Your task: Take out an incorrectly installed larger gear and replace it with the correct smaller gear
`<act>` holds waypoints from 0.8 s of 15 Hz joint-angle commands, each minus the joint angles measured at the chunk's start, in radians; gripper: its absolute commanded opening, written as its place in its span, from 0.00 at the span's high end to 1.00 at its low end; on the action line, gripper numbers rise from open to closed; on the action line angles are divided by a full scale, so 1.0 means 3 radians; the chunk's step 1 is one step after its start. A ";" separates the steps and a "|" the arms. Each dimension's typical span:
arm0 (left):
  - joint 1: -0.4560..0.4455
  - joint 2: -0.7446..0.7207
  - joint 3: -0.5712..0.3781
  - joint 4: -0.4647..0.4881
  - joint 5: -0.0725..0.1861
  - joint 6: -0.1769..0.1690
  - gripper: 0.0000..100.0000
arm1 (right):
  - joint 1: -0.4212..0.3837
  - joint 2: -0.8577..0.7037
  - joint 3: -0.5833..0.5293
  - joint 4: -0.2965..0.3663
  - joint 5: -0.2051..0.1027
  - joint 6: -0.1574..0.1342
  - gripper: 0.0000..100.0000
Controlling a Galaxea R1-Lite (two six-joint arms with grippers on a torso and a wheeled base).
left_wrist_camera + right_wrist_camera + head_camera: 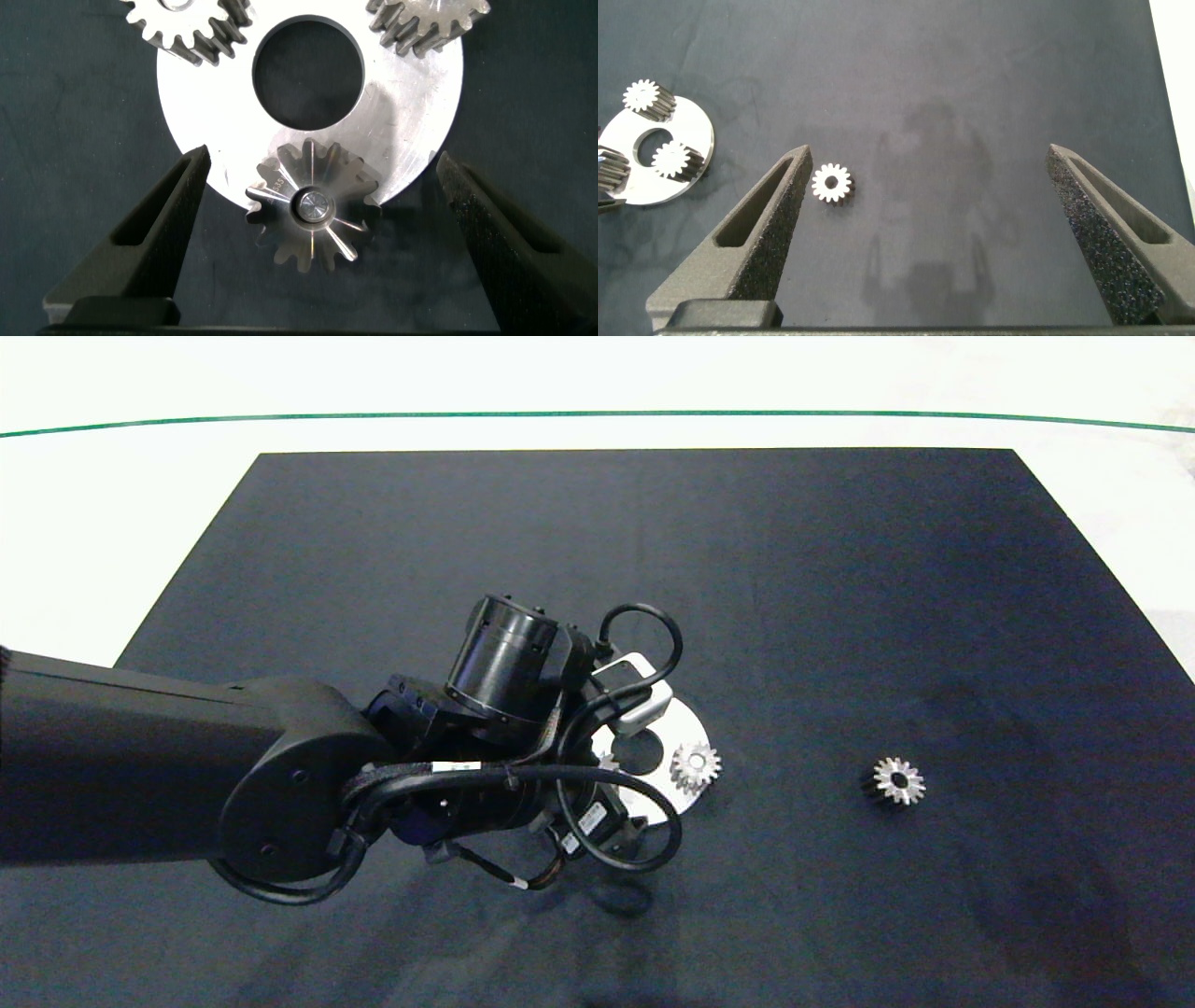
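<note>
Left tool point(318, 187) wide open, fingers on both sides of larger gear point(313, 205), not touching it; arm covers lower left of head frame. Right tool point(924, 187) also released, hanging above dark mat point(840, 597) on tabletop point(112, 504). Round metal plate point(411, 103) at frame centre carries larger gear on its pin plus two other gears point(182, 23). Smaller gear point(898, 781) lies alone on mat, centre right, well apart from plate.

I see a dark mat point(840, 616) covering the white table point(93, 523), a green line point(597, 414) along its far side, and a round silver plate point(411, 121) carrying 3 short-toothed gears point(182, 23)
</note>
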 commanded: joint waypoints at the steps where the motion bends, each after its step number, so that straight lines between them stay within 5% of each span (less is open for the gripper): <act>1: 0.0009 0.0021 -0.0004 0.0004 0.0004 0.0007 0.05 | 0.0002 0.0001 -0.0003 -0.0003 -0.0004 -0.0001 0.00; 12: 0.0045 0.0021 -0.0004 0.0070 0.0004 0.0002 0.28 | -0.0003 -0.0009 -0.0008 -0.0003 -0.0004 -0.0001 0.00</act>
